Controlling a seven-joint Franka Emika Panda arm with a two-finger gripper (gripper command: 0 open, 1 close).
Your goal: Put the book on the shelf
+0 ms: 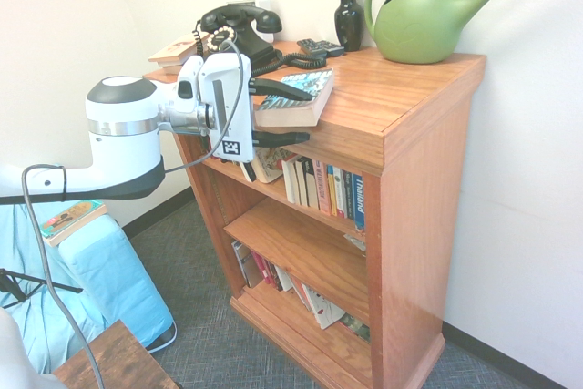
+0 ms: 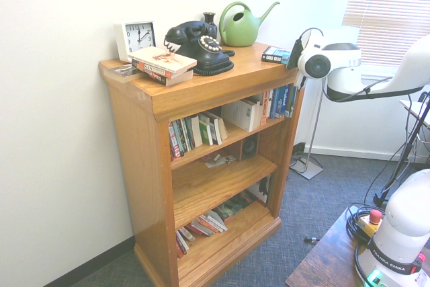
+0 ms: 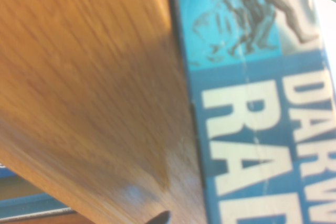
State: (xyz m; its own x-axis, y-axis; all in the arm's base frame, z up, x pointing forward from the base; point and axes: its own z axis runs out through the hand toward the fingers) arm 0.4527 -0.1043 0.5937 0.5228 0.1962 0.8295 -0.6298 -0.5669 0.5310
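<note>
The book (image 1: 294,114) is borne flat by the top of the bookcase (image 2: 151,92), at its front edge, toward the end where the can (image 1: 421,25) is placed. Its blue cover is turned up, and part of the pale title is shown in the wrist view. The gripper (image 1: 308,117) is held at the front of the bookcase, beside the book, with its jaws spread wide. Nothing is gripped; whether the book is touched by a finger cannot be told.

The shelf (image 2: 235,134), the uppermost board inside the bookcase, is occupied by upright paperbacks (image 2: 195,132) at one end and more books (image 1: 332,190) at the other, with some of them leaned over. Slanted books (image 2: 205,225) are also held on the bottom board of the bookcase.

On the bookcase's top, the vase (image 1: 349,20) is set at the back between the phone (image 2: 198,48) and the can. At the end opposite the can, the clock (image 2: 136,39) is stood upright at the back of the bookcase, and stacked books (image 2: 162,65) are laid in front of it.
</note>
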